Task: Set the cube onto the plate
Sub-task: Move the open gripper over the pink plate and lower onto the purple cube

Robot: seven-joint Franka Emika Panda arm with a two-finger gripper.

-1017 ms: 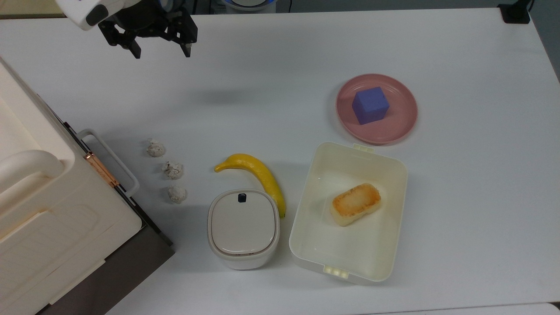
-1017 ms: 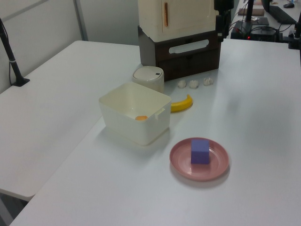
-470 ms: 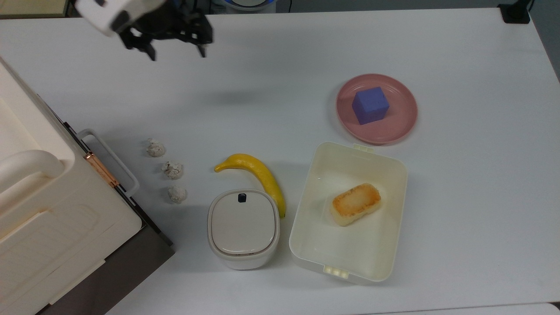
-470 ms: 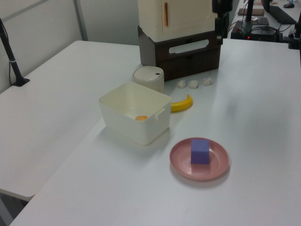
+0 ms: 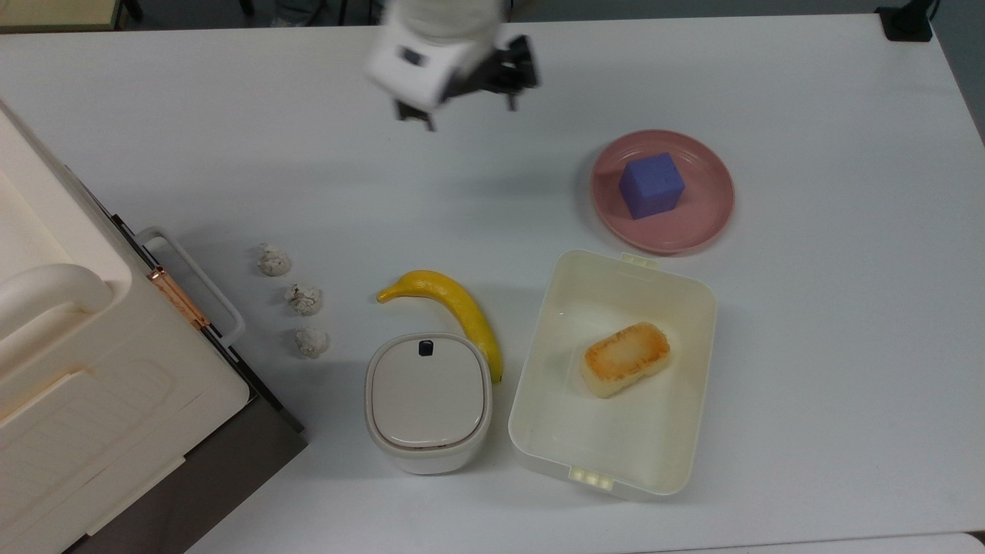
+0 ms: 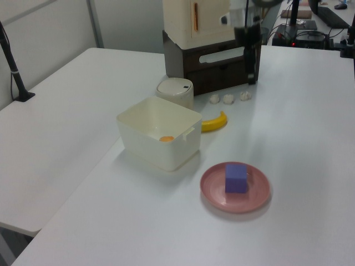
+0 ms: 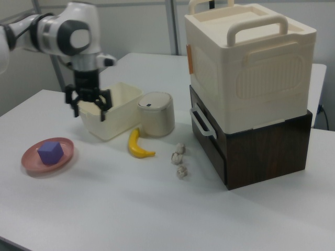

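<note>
Gripper [image 5: 468, 108] now nearer plate [image 5: 704, 223], jaws spread.

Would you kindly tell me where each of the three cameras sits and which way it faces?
Top view: overhead, looking straight down at the table; the gripper shows near the upper edge.
Left view: raised at the plate end, looking along the table toward the stacked boxes.
Right view: raised at the opposite end, boxes nearest, arm behind.
All three share the cube on the plate.
</note>
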